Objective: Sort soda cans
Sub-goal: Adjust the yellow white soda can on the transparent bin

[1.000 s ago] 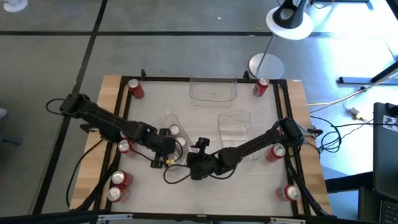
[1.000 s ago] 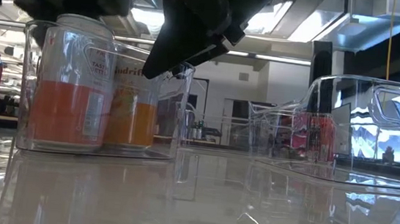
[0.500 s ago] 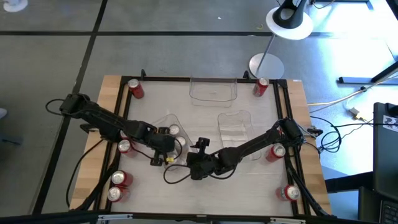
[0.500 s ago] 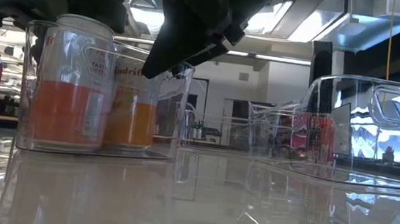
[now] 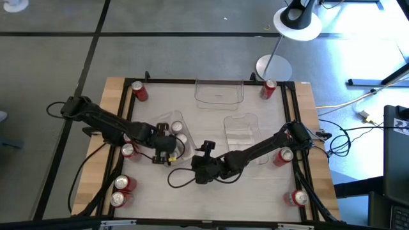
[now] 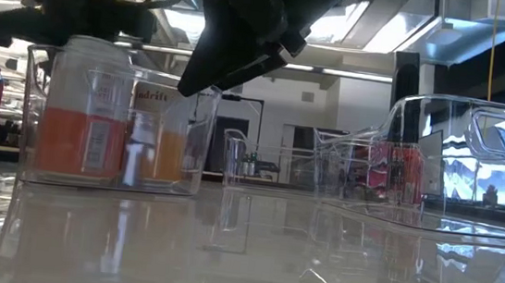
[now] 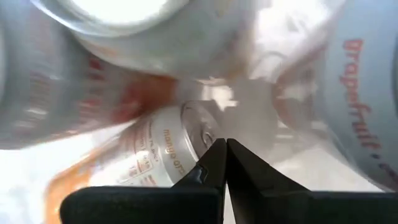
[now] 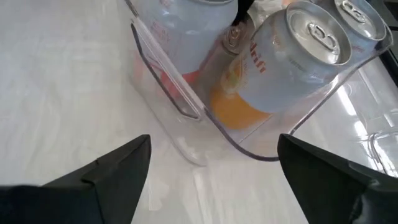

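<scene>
The left gripper [image 5: 171, 148] hangs with jaws pressed together over the clear bin [image 5: 185, 149] left of the table's middle. That bin holds pale, orange-banded soda cans [image 6: 86, 112], one marked grapefruit [image 7: 364, 93]. The right gripper [image 5: 203, 151], jaws spread wide and empty, sits just right of that bin. Red soda cans [image 5: 139, 91] stand along the table's edges: far-left and far-right corners, left side and right side. Two other clear bins [image 5: 219, 92] lie farther back.

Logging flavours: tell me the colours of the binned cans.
Pale silver above, orange below; clearest in the low view.
</scene>
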